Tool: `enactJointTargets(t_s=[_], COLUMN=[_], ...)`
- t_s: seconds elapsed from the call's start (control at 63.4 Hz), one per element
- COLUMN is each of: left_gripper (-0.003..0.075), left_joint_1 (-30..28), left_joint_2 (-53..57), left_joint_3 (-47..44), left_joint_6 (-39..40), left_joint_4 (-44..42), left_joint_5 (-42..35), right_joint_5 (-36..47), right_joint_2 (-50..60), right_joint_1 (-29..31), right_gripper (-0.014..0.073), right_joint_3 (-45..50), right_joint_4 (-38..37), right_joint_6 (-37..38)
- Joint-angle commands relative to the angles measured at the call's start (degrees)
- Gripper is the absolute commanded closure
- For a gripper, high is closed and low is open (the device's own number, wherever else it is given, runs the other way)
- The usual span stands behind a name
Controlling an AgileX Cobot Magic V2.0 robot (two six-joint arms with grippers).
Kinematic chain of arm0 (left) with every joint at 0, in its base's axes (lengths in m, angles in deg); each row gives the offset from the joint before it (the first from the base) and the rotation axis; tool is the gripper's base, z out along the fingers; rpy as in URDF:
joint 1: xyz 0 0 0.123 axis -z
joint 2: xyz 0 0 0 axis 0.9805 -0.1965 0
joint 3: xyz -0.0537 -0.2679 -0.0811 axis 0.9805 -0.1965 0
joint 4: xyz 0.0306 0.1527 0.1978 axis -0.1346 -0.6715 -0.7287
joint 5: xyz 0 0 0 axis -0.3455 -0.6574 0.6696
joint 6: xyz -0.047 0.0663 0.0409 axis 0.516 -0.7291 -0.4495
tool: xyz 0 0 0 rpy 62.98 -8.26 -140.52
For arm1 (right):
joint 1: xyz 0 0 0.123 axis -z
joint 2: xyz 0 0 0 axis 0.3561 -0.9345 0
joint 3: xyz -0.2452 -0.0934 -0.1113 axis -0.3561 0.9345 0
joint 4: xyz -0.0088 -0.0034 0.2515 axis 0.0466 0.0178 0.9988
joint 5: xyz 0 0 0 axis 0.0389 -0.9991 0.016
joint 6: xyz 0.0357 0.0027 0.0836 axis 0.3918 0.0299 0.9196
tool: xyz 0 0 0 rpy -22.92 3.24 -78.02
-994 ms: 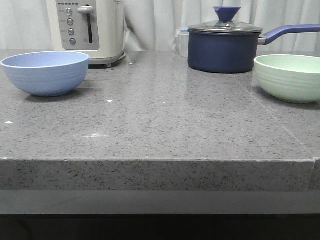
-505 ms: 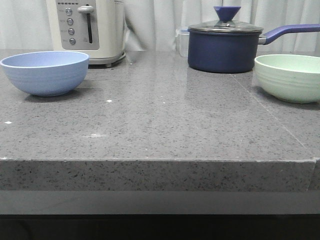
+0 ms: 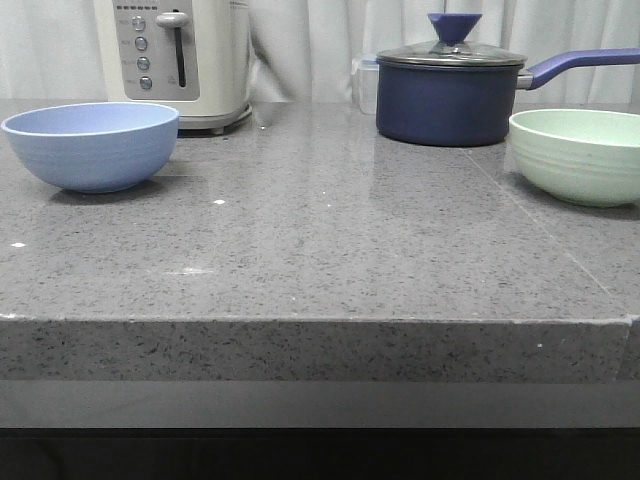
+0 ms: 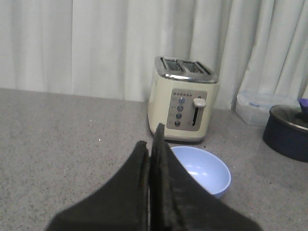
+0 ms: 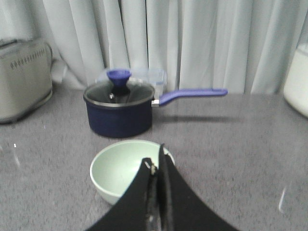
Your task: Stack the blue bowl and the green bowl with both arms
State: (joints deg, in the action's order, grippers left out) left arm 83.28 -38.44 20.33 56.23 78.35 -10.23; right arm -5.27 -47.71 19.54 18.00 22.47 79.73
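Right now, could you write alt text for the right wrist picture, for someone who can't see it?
A closed black claw points at an empty pale green bowl on a grey counter. Behind it sits a lidded navy saucepan, with white curtains beyond.

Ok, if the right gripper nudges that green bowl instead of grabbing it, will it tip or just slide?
The green bowl sits upright on a base narrower than its rim, so a push high on the rim could rock it. The speckled countertop looks polished, so a low push probably slides it. It looks rigid and likely light, with faint ridges that may help grip.
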Motion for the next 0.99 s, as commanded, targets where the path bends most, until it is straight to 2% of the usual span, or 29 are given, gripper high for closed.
enactJointTargets(t_s=[0.0, 0.347, 0.663, 0.71, 0.82, 0.884, 0.931, 0.978], left_gripper=[0.074, 0.074, 0.074, 0.0739, 0.0718, 0.0637, 0.0532, 0.0423], left_joint_1=[-0.1, -0.1, -0.1, -0.1, -0.1, -0.1, -0.1, -0.1], left_joint_2=[-4.2, -11.3, -12.3, -12.3, -12.3, -12.3, -12.3, -12.3], left_joint_3=[2.3, 1.6, 1.6, 1.6, 1.6, 1.6, 1.6, 1.6], left_joint_6=[0.3, 0.3, 0.3, 0.3, 0.3, 0.3, 0.3, 0.3], left_joint_4=[0.4, 0.4, -1.0, -1.4, -1.8, -1.8, -2.0, -2.0], left_joint_5=[-2.6, -2.8, -2.6, -2.6, -2.6, -2.6, -2.6, -2.6], right_joint_5=[1.8, -0.7, -2.4, -2.5, -2.8, -2.8, -2.8, -2.8], right_joint_2=[-4.3, -14.8, -17.7, -17.8, -17.8, -17.8, -17.8, -17.8], right_joint_1=[0.3, 0.3, 0.3, 0.3, 0.3, 0.3, 0.3, 0.3], right_gripper=[0.0649, 0.0649, 0.0627, 0.0594, 0.0439, 0.0309, 0.0211, 0.0151], right_joint_3=[-2.5, -2.5, -2.4, -2.4, -2.4, -2.4, -2.4, -2.4], right_joint_4=[-0.8, -2.8, -5.9, -5.9, -5.9, -5.9, -5.9, -5.9], right_joint_6=[-0.3, -0.3, -0.3, -0.3, -0.3, -0.3, -0.3, -0.3])
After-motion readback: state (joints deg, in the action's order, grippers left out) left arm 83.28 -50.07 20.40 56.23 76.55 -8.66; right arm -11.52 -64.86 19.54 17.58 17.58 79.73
